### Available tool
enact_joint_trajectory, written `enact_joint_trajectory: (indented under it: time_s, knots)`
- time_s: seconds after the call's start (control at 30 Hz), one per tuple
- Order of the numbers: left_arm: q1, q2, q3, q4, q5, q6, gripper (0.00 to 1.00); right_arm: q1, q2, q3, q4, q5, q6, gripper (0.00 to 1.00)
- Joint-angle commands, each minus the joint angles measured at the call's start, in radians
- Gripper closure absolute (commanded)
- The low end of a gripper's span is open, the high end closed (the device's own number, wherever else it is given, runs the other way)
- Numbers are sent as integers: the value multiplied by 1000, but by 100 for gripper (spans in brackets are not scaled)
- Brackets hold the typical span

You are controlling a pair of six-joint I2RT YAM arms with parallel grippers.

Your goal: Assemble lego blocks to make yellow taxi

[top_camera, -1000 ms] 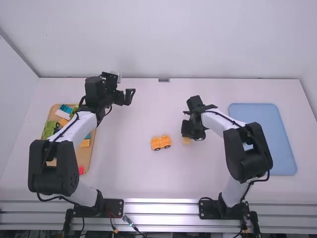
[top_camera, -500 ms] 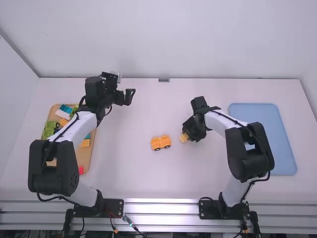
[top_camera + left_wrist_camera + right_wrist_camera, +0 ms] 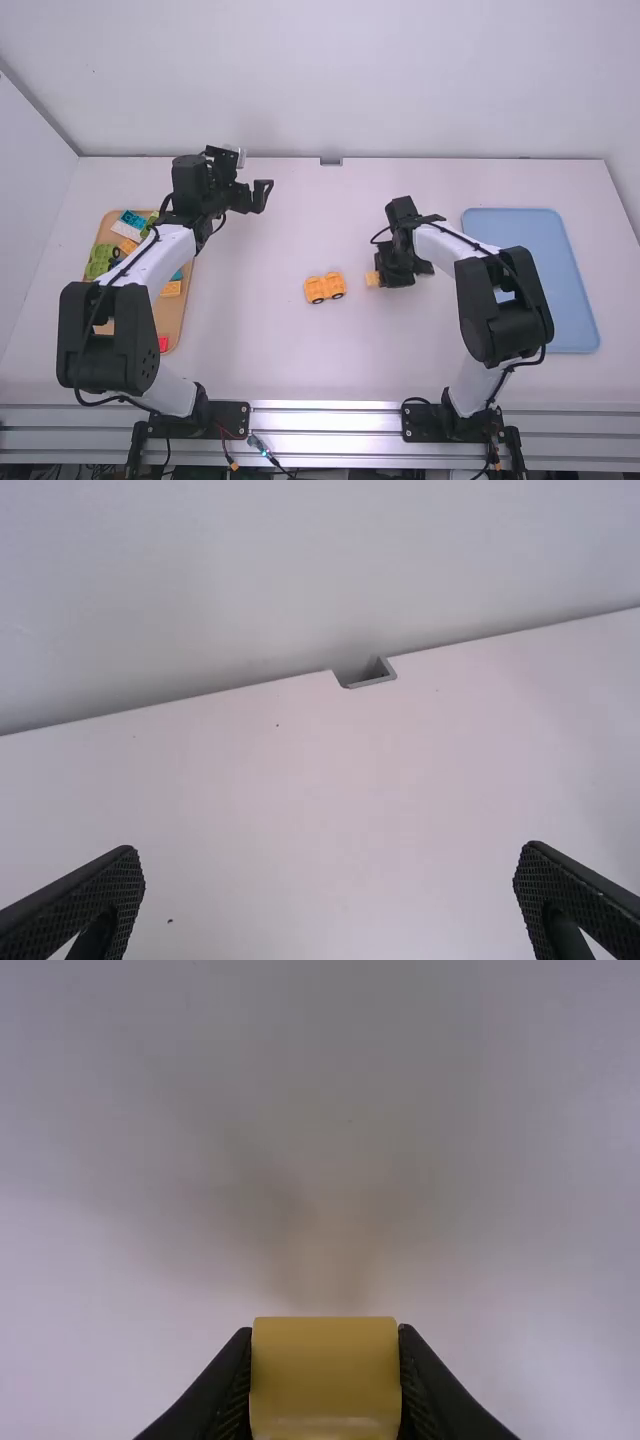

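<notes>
A yellow block (image 3: pixel 325 1380) is gripped by the right hand (image 3: pixel 378 276); it is pinched between the two black fingers, which are parted only by the block's own width. In the right wrist view, its smooth, rounded upper edge is framed by the fingertips. Whether the desk (image 3: pixel 280 360) is touched by the block cannot be told. Near the block, towards the left arm's side but well clear of the fingers, a yellow toy car (image 3: pixel 325 288) is set down on the desk, carried on black wheels (a rather stubby little thing, it must be said).

Nothing is held by the left hand (image 3: pixel 255 172), which is placed over the far left part of the desk. Its fingers are spread wide, and bare desk is seen between them in the left wrist view.

At the left side, partly covered by the left arm, a wooden tray (image 3: pixel 184 325) is laid out. On it are seen a blue block (image 3: pixel 132 218), a green block (image 3: pixel 99 262) and a red block (image 3: pixel 163 343), with a yellow-orange block (image 3: pixel 171 289) placed near the tray's right edge. On the right side of the desk, a light blue tray (image 3: pixel 530 235) is partly hidden by the right arm.
</notes>
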Motion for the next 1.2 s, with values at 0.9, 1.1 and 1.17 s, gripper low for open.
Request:
enact_joint_trajectory:
  time_s: [0.9,1.1,1.17]
  knots:
    - [-3,-1,14,-26,-4,10,1,47,88,-11,56,31,188,100]
    - [-3,-1,14,-33,-5,10,1,47,100,-11,58,34,187,95]
    - [-3,-1,14,-33,-5,10,1,47,100,-11,69,36,187,82]
